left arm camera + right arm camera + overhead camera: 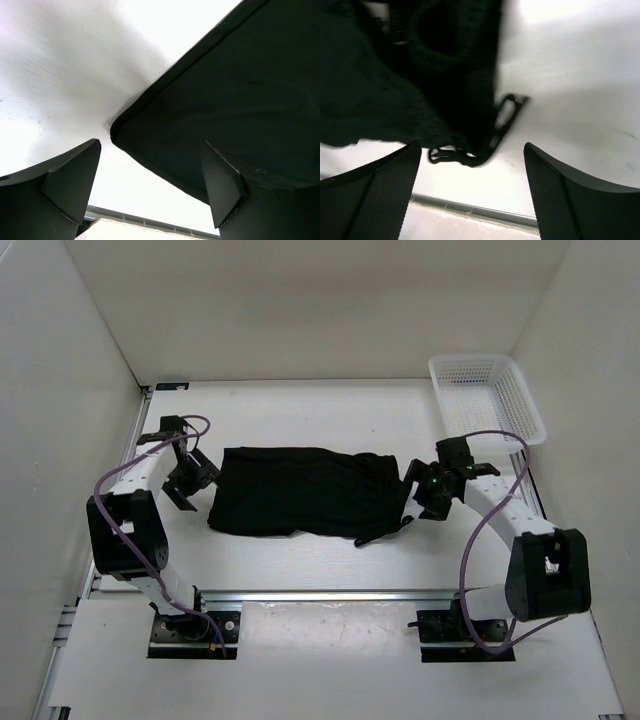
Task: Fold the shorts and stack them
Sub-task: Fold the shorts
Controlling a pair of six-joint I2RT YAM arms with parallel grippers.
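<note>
From above, I saw the shorts lying flat on the table between my arms, with the left gripper at one end and the right gripper at the other. Only the left wrist camera showed a hemmed corner between wide-spread, empty fingers. Only the right wrist camera showed the drawstring looped between fingers equally spread, gripping nothing. A white basket sat far right.
</note>
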